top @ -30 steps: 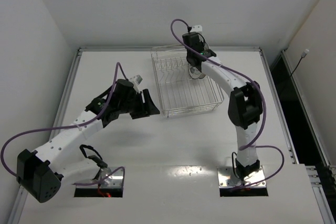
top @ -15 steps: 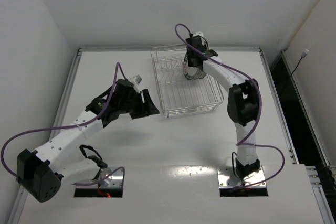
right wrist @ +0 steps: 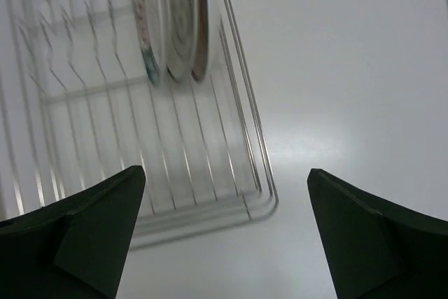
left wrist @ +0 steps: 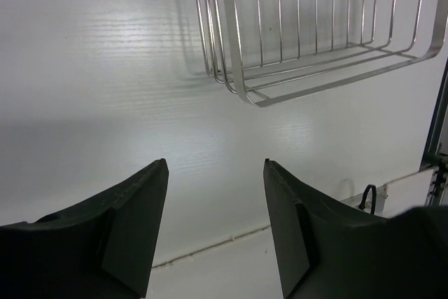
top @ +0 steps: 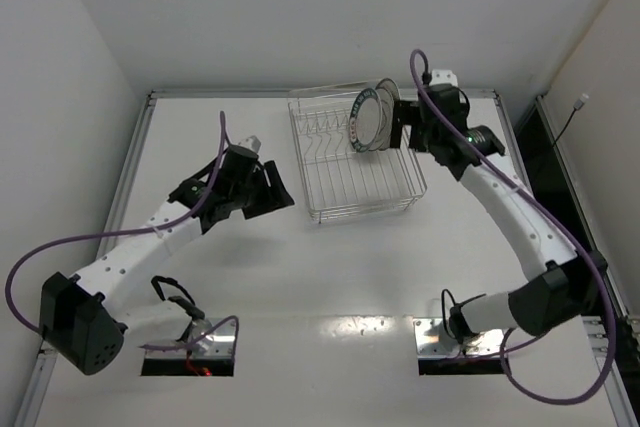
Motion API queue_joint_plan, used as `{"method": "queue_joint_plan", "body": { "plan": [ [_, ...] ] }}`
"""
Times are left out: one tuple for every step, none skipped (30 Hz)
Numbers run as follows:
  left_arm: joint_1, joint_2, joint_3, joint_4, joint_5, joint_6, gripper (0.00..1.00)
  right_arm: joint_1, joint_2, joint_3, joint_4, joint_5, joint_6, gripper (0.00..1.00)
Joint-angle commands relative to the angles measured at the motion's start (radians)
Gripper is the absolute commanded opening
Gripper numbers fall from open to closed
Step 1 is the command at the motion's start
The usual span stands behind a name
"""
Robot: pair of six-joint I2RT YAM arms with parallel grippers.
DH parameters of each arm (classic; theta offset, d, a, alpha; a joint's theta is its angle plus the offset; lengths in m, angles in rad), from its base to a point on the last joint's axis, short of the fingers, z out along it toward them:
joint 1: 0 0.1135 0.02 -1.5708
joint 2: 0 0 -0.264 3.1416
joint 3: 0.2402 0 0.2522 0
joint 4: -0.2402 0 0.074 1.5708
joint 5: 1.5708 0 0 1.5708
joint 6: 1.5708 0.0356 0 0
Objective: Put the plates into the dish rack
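risk: right gripper (right wrist: 225, 171), wide and empty, sits close to three round white plates (right wrist: 175, 19) upright at the far right of the silver wire dish rack (right wrist: 248, 113), so a clip could topple them; left gripper (left wrist: 215, 162) open, empty.

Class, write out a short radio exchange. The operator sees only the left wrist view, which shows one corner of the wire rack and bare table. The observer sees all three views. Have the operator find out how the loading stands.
Operator: I see only a rack corner with no dishes. Is anything loaded?
Observer: Yes. Three plates stand on edge, side by side, at the far right end of the dish rack.
Operator: Is the right claw holding one of them?
Observer: No. The right claw is wide open with nothing between its fingers, near the rack's right side.
Operator: Understood, thanks.
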Motion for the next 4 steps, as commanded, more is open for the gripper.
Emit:
{"method": "queue_joint_plan", "body": {
  "plan": [
    [0.008, 0.005, -0.013, 0.062, -0.001, -0.001, 0.54, -0.025, -0.056, -0.202, -0.076, -0.031, 0.011, 0.99],
    [0.008, 0.005, -0.031, 0.082, 0.014, -0.001, 0.54, -0.042, -0.078, -0.238, -0.065, -0.031, 0.011, 0.99],
    [0.018, 0.005, -0.031, 0.082, 0.032, -0.001, 0.54, -0.057, -0.096, -0.287, -0.065, -0.031, 0.011, 0.99],
    [0.018, 0.005, -0.044, 0.091, 0.033, -0.001, 0.54, -0.068, -0.124, -0.302, -0.065, -0.015, 0.011, 0.99]
  ]
}}
